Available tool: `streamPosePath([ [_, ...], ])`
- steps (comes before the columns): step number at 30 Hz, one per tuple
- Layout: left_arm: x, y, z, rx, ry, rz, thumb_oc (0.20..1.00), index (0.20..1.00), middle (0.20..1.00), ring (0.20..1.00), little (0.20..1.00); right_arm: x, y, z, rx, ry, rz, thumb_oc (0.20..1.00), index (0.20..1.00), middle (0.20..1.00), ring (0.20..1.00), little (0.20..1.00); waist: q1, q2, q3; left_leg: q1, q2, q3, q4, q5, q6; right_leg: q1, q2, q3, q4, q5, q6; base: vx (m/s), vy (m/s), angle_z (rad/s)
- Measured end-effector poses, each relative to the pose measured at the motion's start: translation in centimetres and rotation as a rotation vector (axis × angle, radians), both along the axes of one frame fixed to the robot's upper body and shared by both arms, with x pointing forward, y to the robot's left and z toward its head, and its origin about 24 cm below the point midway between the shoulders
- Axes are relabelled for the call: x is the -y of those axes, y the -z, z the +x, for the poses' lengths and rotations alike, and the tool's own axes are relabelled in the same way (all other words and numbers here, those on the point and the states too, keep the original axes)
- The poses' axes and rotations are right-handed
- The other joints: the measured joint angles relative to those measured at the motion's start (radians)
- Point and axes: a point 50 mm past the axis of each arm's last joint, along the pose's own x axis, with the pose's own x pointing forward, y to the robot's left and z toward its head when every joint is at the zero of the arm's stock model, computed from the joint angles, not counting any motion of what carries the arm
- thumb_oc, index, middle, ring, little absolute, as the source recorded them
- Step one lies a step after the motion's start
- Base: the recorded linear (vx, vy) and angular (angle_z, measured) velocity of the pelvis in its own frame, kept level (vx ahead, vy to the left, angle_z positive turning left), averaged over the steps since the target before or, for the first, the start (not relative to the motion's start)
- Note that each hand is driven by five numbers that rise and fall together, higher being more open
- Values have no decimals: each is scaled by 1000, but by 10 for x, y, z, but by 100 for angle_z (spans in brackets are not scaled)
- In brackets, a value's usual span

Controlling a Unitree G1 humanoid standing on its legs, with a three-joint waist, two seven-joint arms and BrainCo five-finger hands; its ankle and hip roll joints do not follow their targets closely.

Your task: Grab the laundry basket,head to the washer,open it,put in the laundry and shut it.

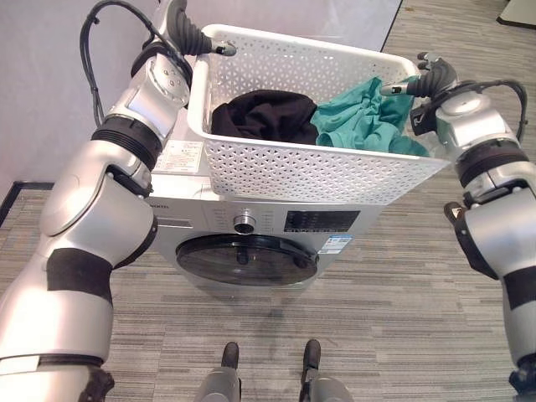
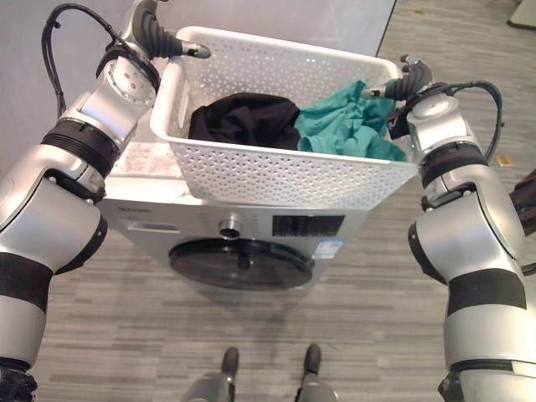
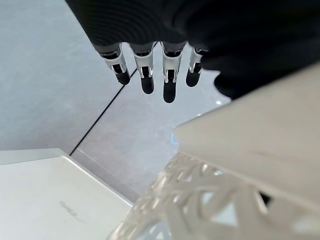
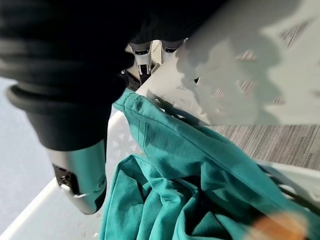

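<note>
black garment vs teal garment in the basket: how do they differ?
The black garment is dark and lies bunched toward the robot's left side of the laundry basket; the teal garment is bright and lies toward the right. The black one sits low in a compact heap, while the teal one rises in peaks near the right rim. Both are crumpled, touch at the middle, and lie inside the basket.

You have one white laundry basket (image 1: 318, 167) between the two hands, the left hand (image 1: 191, 35) at one end and the right hand (image 1: 421, 82) at the other. Inside it are two garments: one black garment (image 1: 264, 115) nearer the left hand and one teal garment (image 1: 360, 117) beside the right hand. Below the hands stands one washer (image 1: 251, 243), with one round door (image 1: 245, 260) and one dial (image 1: 244, 223).
</note>
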Motion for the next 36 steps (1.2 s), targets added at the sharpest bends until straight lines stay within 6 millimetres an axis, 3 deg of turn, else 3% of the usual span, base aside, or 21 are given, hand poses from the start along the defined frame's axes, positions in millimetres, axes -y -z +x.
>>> streamPosePath([
  [14, -17, -10, -4, 24, -32, -11, 1000, 1000, 1000, 1000, 1000, -2, -2, 0, 4, -10, -4, 1000, 1000, 1000, 1000, 1000, 0, 4, -2, 9, 6, 0, -17, 4, -5, 1, 8, 0, -2, -2, -4, -5, -1, -1],
  [26, 1, -11, -4, 48, 46, -4, 1000, 1000, 1000, 1000, 1000, -18, -37, -1, 89, -66, 32, 1000, 1000, 1000, 1000, 1000, 5, 2, -5, -50, 5, -6, -14, 12, -7, -51, 9, -7, -2, 5, -5, -15, 12, 2],
  [29, 2, -12, -4, 51, 49, -7, 1000, 1000, 1000, 1000, 1000, -12, -36, -2, 89, -46, 65, 1000, 1000, 1000, 1000, 1000, 6, 2, -5, -52, 5, -11, -16, 12, -7, -51, 8, -13, -2, 5, -5, 13, 23, 6],
  [36, 7, -15, -6, 70, 76, 0, 1000, 1000, 1000, 1000, 1000, 36, -31, -15, 62, 106, 133, 1000, 1000, 1000, 1000, 1000, 17, 2, -5, -44, -10, -33, -18, 14, -3, -29, -6, -37, -2, 3, -3, 34, 28, 10],
])
